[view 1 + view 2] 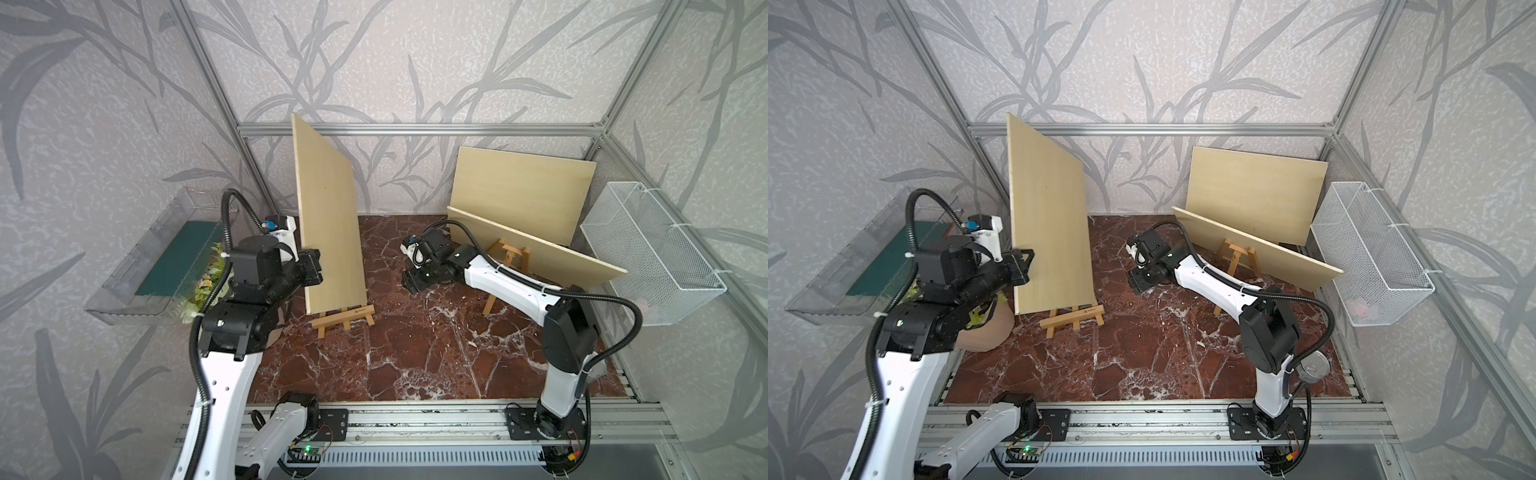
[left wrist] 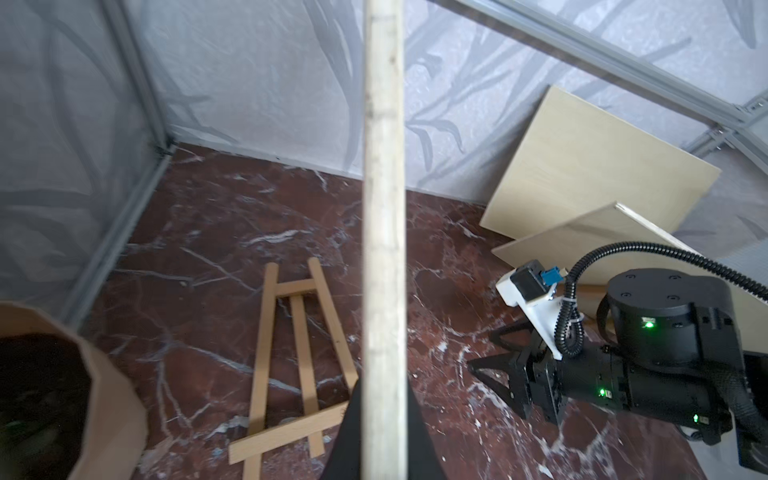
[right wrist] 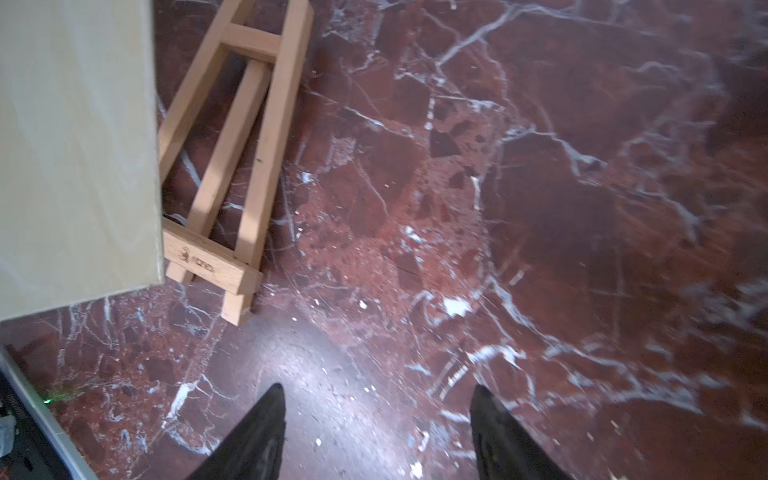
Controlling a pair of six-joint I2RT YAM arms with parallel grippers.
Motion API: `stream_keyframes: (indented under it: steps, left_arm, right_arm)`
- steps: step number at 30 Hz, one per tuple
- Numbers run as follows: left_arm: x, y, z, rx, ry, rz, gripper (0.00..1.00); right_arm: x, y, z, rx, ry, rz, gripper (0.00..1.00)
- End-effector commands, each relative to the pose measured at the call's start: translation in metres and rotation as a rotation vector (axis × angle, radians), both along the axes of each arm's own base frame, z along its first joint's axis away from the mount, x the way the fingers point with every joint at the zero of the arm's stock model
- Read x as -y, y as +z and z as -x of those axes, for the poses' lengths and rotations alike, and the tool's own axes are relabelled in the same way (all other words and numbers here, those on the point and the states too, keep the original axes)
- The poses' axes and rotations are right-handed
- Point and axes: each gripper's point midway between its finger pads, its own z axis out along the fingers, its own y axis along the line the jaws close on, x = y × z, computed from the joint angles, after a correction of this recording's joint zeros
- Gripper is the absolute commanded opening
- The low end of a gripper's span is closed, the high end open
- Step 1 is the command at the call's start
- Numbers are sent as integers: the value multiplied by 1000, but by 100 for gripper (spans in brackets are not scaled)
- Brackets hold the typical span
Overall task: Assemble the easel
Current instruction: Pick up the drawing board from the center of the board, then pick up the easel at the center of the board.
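We found the left pincer (image 1: 311, 266) clamped on one long edge of the board (image 1: 328, 232), a black finger pressed to either face. In the left wrist view the board (image 2: 384, 166) showed edge-on, running straight out from between those fingers. It stood nearly upright, leaning a little away from the pincer, with its lower end down by the table (image 1: 415, 353).

The easel (image 1: 343, 318) lay below the left pincer and just past it, apparently folded flat on the table. Its ledge sat right at the board's lower corner. From the right wrist view the corner overlapped the ledge of the easel (image 3: 232, 158), but we could not tell whether the two touched.

The right pincer (image 1: 410, 282) hung low over the table with its jaws spread wide and nothing between them. Bare marble lay under its fingertips (image 3: 270, 415). The easel was ahead of those tips and off to one side, apart from them.

Behind the right pincer a second easel (image 1: 509, 253) stood upright with a second board (image 1: 540, 255) leaning on it. A third board (image 1: 523, 187) rested against the back wall beyond that. A wire basket (image 1: 652, 253) hung farther out on the same side. A brown paper tub (image 1: 992, 328) sat under the left arm, on the side of the left pincer away from the board.
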Motion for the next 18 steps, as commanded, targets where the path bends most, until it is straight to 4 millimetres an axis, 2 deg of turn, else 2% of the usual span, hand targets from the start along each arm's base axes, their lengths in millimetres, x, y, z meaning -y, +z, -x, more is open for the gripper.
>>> stream_keyframes:
  steps: [1, 5, 9, 12, 18]
  left_arm:
    - [-36, 83, 13, 300, 193, -31, 0]
    - [-54, 88, 24, 330, 292, -32, 0]
    - [-58, 86, 24, 323, 318, -45, 0]
    - [-56, 83, 19, 287, 306, -47, 0]
    - [-47, 83, 11, 264, 267, -17, 0]
  right_arm:
    - [-54, -18, 17, -44, 128, -39, 69]
    - [-99, -43, 22, -110, 192, -57, 69]
    - [-127, -83, 29, -152, 260, 9, 69]
    - [-126, -112, 20, -148, 218, 119, 68]
    - [-108, -143, -4, -82, 118, 267, 67]
